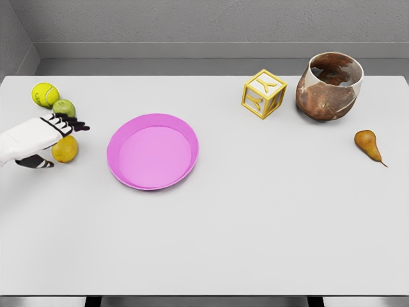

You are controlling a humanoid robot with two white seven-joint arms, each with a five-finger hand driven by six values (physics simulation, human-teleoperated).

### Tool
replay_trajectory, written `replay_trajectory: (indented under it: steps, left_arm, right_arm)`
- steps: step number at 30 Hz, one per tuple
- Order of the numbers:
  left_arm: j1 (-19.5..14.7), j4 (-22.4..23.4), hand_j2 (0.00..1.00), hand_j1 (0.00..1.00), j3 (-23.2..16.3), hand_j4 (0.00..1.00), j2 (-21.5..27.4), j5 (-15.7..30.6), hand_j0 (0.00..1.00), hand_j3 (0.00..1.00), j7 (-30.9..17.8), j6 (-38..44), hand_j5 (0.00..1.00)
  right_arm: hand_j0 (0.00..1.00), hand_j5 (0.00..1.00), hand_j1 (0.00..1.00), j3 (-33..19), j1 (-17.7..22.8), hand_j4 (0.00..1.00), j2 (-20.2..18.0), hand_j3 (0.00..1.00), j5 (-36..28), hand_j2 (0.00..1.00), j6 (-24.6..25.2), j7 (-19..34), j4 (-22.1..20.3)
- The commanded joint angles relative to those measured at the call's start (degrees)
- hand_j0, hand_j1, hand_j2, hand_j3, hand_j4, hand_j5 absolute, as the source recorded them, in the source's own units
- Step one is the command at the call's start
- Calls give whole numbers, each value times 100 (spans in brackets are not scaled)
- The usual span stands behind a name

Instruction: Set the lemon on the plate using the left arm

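Observation:
The yellow lemon [66,149] lies on the white table at the far left, just left of the pink plate [153,151]. My left hand [56,142] comes in from the left edge and sits over the lemon, its dark fingers [71,123] reaching above it and the thumb below. The lemon rests at table level, partly covered by the hand. I cannot tell whether the fingers press on it. The plate holds nothing. The right arm does not show.
A green fruit [64,107] and a yellow tennis ball [45,94] sit right behind the hand. A yellow letter block [264,93], a brown ceramic bowl [330,86] and a pear [368,144] stand at the right.

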Motion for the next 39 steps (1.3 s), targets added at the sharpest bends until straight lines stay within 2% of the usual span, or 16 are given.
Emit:
replay_trajectory:
  steps: [1, 7, 17, 22, 31, 39]
  left_arm:
    - [-9, 92, 100, 100, -31, 100, -31, 8, 100, 100, 3, 4, 100]
    - [-9, 110, 100, 100, -32, 100, -31, -159, 100, 100, 3, 4, 100]
    - [-62, 101, 100, 100, -32, 100, -31, -168, 100, 100, 3, 4, 100]
    - [-62, 92, 93, 93, -32, 93, -31, -256, 93, 93, 3, 4, 93]
    - [-53, 92, 93, 93, -84, 93, -66, -361, 93, 93, 3, 4, 93]
    - [-44, 92, 80, 80, -84, 80, -57, -440, 80, 80, 3, 4, 80]
  right_arm:
    - [100, 100, 100, 0, 0, 100, 0, 100, -1, 100, 0, -4, 1]
    - [100, 100, 100, 0, 0, 100, 0, 100, -1, 100, 0, -4, 1]
    - [100, 100, 100, 0, 0, 100, 0, 100, -1, 100, 0, 4, 1]
    - [100, 100, 100, 0, 0, 100, 0, 100, -1, 100, 0, -4, 1]
    - [100, 100, 100, 0, 0, 100, 0, 100, -1, 100, 0, 5, 1]
    - [100, 100, 100, 0, 0, 100, 0, 100, -1, 100, 0, -4, 1]
